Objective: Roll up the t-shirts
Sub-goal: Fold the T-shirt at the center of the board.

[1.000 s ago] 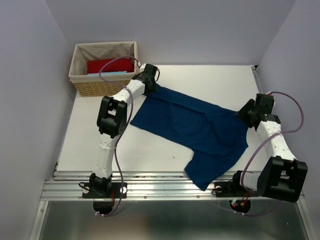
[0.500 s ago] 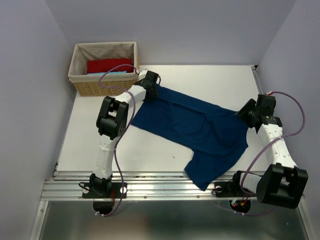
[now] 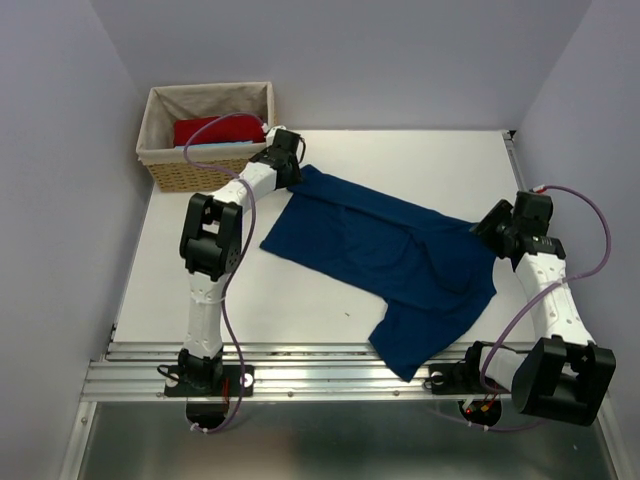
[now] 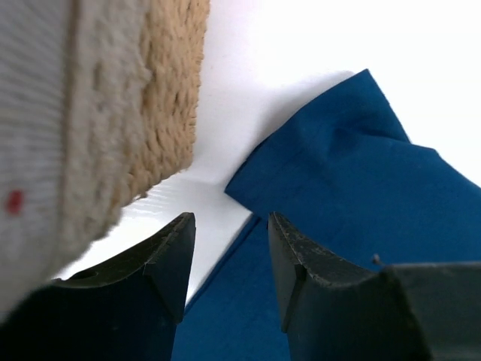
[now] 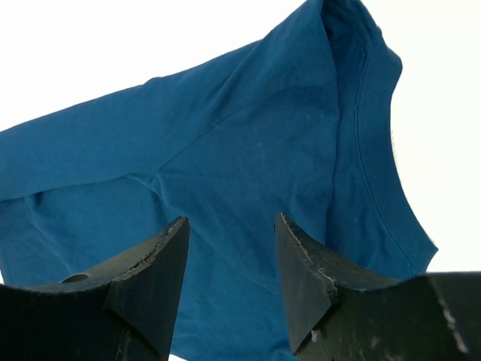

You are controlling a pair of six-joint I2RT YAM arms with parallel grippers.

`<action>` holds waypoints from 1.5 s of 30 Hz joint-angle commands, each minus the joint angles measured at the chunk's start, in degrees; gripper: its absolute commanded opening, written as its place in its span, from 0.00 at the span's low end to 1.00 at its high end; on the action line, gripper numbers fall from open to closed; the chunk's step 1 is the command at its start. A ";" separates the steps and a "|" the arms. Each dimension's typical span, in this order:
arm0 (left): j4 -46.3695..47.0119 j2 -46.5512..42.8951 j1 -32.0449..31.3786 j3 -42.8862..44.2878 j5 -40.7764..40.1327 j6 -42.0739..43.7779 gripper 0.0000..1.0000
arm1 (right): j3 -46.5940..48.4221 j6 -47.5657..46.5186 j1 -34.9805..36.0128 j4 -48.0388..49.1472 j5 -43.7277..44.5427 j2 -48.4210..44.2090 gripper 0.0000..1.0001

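Rail: a metal rail (image 3: 330,365) runs along the bottom of the overhead frame, and both my arms are bolted to it.
Counter: the white counter (image 3: 300,300) fills the middle of the frame.
Navy t-shirt: the navy t-shirt (image 3: 390,260) lies opened out and slightly rumpled on the counter. It runs diagonally from upper left of centre to lower right, and its lowest flap reaches over the rail.
Right hand: my right hand (image 5: 231,222) sits at the right of the overhead frame, above the shirt's right edge. Its fingers are parted with nothing between them. In the wrist view the collar and a shoulder of the shirt lie below the gap.
Left hand: my left hand (image 4: 229,222) is at upper left of centre, over the shirt's far corner and just beside the basket. Its fingers are parted and grip nothing. Bare counter and the shirt's edge show through the gap.
Basket: a lined wicker basket (image 3: 205,175) stands in the upper left of the frame.
Basket contents: a red cloth (image 3: 205,130) lies inside, with a light-blue piece (image 3: 225,146) along its near edge.
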 commanded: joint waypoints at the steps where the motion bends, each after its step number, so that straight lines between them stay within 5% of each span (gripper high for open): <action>1: 0.94 -0.93 2.20 5.96 -2.62 4.64 0.54 | -0.31 0.87 -0.58 0.43 -1.78 -1.58 0.55; 9: -1.87 1.80 2.30 11.16 -0.79 5.79 0.54 | -0.74 1.23 -0.58 -0.09 -1.35 -2.73 0.56; 19: 2.60 -7.78 -1.48 -1.31 3.60 -0.80 0.55 | -1.45 1.58 -0.58 0.70 -2.05 -2.46 0.56; 31: 8.39 -9.80 -6.05 -9.84 -1.31 -17.05 0.53 | -1.71 1.49 -0.58 0.87 -2.58 -2.55 0.56; 38: 10.08 -5.07 -7.99 -8.71 -0.44 -24.09 0.58 | -1.45 1.40 -0.58 0.52 -2.84 -2.81 0.57; 45: 10.43 -1.46 -7.99 -6.34 -2.37 -24.79 0.53 | -1.80 1.05 -0.58 0.17 -2.58 -2.99 0.61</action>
